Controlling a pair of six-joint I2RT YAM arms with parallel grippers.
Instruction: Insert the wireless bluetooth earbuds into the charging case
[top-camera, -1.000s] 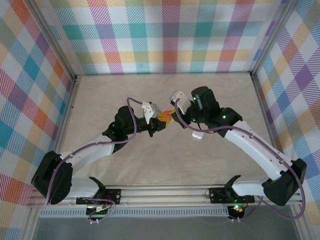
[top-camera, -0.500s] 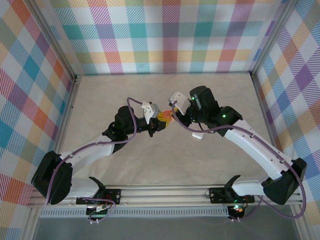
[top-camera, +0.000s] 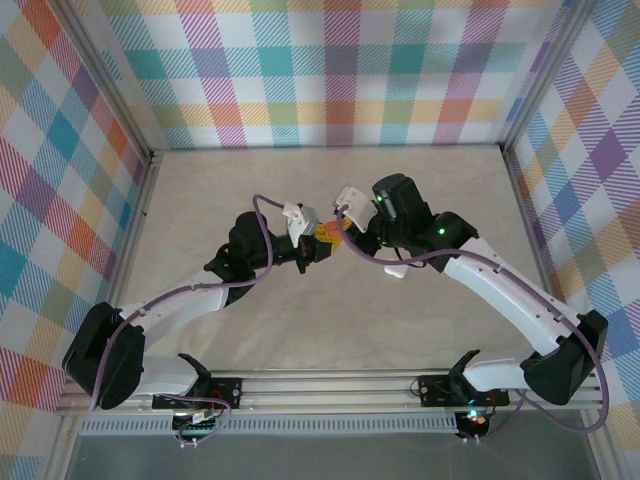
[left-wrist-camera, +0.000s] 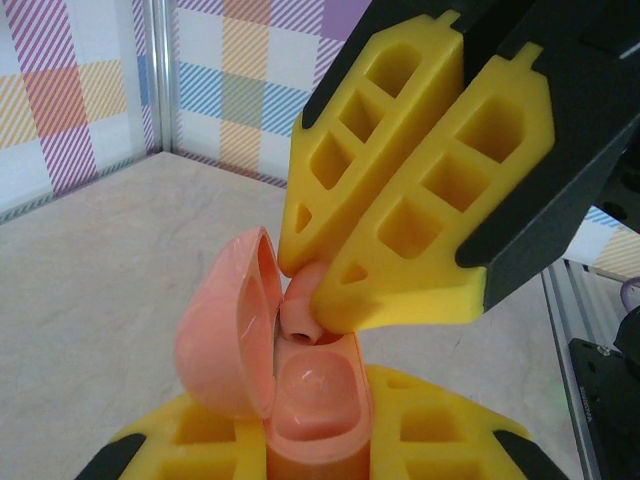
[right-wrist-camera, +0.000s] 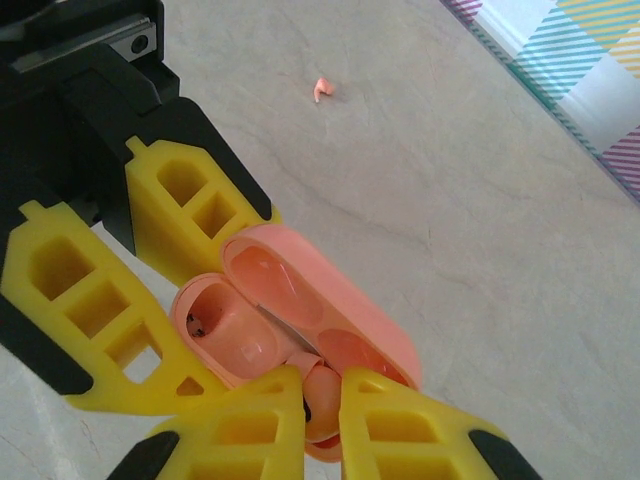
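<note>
- Near table (top-camera: 200, 190) centre in the top view, left gripper (top-camera: 317, 241) and right gripper (top-camera: 343, 226) meet tip to tip, with the charging case (top-camera: 326, 233) between them.
- Charging case (left-wrist-camera: 315, 400): smooth glossy salmon-pink plastic, a rounded pebble shape. It is clamped upright between the left fingers (right-wrist-camera: 195, 203). Its hinged lid (left-wrist-camera: 225, 330) is swung open toward 9 o'clock in the left wrist view, and the inner sockets are shiny and moulded.
- Both grippers' fingers are yellow blocky wedges with rectangular open cells on black backing.
- Right fingers (left-wrist-camera: 420, 290) are pinched together on an earbud (left-wrist-camera: 300, 312). It is a tiny pink rounded stub, and it sits at the mouth of the case's socket, touching the rim. I cannot tell how deep it is seated.
- Right wrist view: the earbud (right-wrist-camera: 318, 388) sits between the right gripper (right-wrist-camera: 322, 412) tips at 6 o'clock of the open case (right-wrist-camera: 290, 300).
- A second earbud (right-wrist-camera: 320, 90), a pink speck, lies loose on the table (right-wrist-camera: 470, 200) at 12 o'clock of the case, well apart.
- The table is a matte beige marbled sheet; the walls are pastel plaid.
- A white case (top-camera: 395, 270), smooth and rounded, lies on the table at 4 o'clock of the right gripper, near it.
- Against the earlier top views, the right wrist has turned slightly, almost in place. The left arm and the case hold the same spot.
</note>
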